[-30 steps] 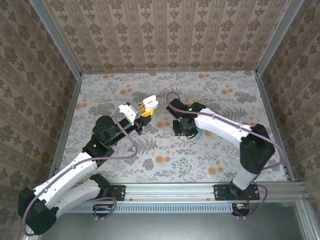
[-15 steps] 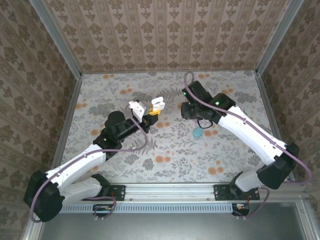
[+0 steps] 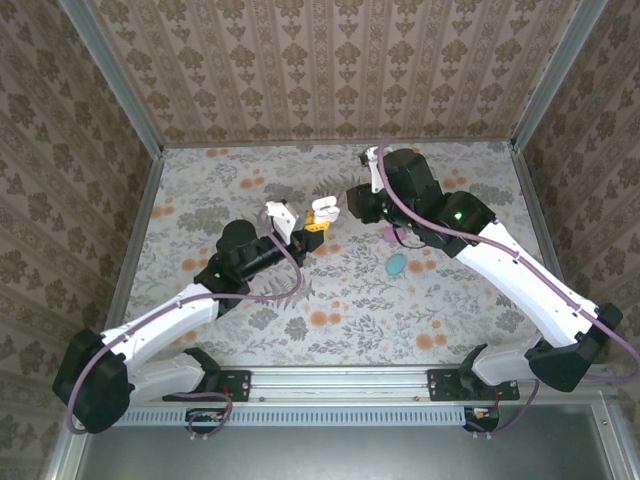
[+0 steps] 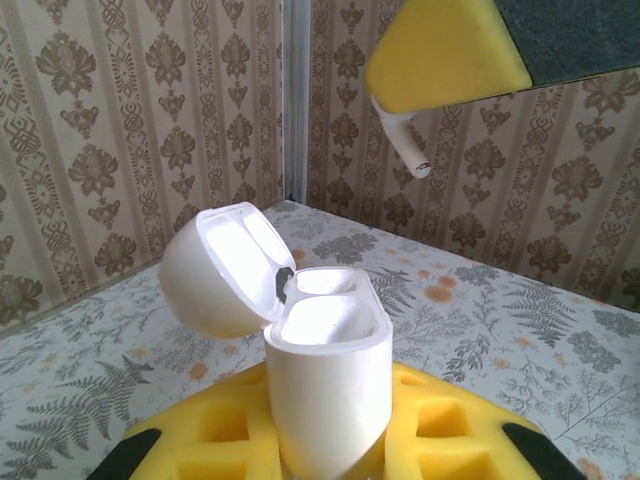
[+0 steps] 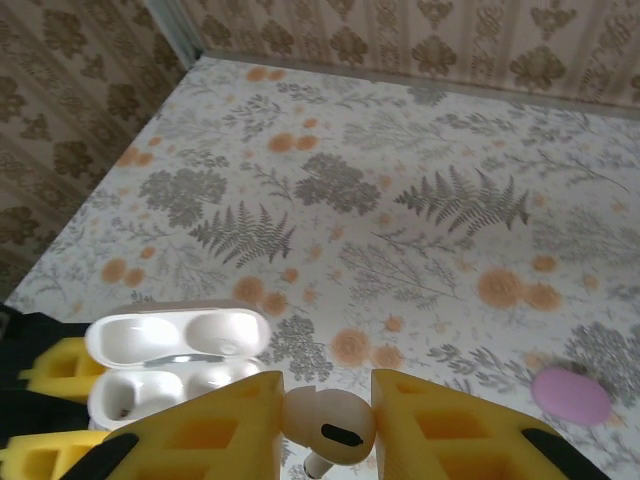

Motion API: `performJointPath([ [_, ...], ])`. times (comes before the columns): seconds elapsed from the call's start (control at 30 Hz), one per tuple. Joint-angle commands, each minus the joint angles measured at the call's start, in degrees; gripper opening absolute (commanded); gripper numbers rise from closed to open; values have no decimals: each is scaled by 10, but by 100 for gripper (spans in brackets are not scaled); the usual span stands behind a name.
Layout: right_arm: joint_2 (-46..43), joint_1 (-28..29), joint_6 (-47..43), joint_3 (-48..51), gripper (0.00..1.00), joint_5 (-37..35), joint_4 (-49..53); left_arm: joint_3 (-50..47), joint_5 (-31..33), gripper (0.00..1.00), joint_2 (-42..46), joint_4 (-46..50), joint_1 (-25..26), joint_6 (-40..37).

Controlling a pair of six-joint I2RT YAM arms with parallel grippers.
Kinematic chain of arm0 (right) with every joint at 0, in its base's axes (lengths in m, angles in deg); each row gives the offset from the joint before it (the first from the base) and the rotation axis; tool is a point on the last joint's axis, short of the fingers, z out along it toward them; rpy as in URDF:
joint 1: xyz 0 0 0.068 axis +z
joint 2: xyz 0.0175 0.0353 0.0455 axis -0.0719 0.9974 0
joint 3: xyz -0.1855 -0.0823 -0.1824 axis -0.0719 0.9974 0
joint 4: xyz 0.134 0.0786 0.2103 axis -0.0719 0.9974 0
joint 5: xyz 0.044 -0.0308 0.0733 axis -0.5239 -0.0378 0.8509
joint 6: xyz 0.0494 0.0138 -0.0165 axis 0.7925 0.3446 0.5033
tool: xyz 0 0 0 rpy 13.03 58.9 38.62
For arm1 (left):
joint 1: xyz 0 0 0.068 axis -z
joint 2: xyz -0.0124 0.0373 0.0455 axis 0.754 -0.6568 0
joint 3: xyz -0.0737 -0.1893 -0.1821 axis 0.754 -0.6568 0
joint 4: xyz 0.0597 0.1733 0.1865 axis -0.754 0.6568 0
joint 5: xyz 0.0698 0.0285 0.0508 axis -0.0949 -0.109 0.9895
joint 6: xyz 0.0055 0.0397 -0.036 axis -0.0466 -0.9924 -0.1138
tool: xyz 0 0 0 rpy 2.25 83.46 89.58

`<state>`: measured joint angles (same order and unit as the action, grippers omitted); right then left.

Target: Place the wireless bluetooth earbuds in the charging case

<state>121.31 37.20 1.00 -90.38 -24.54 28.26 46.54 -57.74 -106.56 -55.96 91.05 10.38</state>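
Note:
A white charging case (image 4: 325, 390) stands upright between the yellow pads of my left gripper (image 4: 325, 455), which is shut on it. Its lid (image 4: 220, 270) is flipped open to the left and both wells look empty. From above, the case (image 3: 325, 208) sits at the table's middle. My right gripper (image 5: 325, 420) is shut on a white earbud (image 5: 328, 422), stem pointing down. It hovers just right of and above the open case (image 5: 170, 365). In the left wrist view the earbud's stem (image 4: 405, 140) hangs from the right gripper's yellow finger (image 4: 445, 55).
A pink case (image 3: 390, 235) and a teal case (image 3: 397, 264) lie closed on the floral tabletop under the right arm. The pink case (image 5: 570, 395) is also seen at the right wrist view's lower right. Metal-framed wallpapered walls enclose the table.
My right arm has lifted away from the teal case and swung back and left toward the open case. My left arm has carried the case slightly right.

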Motion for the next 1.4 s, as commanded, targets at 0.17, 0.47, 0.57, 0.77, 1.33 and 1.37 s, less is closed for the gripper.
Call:
performJointPath([
  [0.17, 12, 12, -40, -15, 29, 34, -43, 25, -29, 20, -2, -38, 8, 15],
  [0.47, 18, 16, -55, -2, 29, 26, -55, 29, -32, 20, 0, -39, 9, 17],
  [0.57, 17, 17, -57, 2, 29, 24, -57, 29, -32, 20, 1, -38, 10, 18],
  [0.77, 17, 21, -68, 12, 29, 23, -63, 32, -30, 20, 1, -39, 11, 19],
  [1.33, 12, 27, -96, 44, 28, 27, -79, 37, -20, 20, 1, -41, 14, 23],
  [1.37, 11, 28, -98, 46, 28, 32, -80, 38, -18, 20, 1, -41, 13, 23],
])
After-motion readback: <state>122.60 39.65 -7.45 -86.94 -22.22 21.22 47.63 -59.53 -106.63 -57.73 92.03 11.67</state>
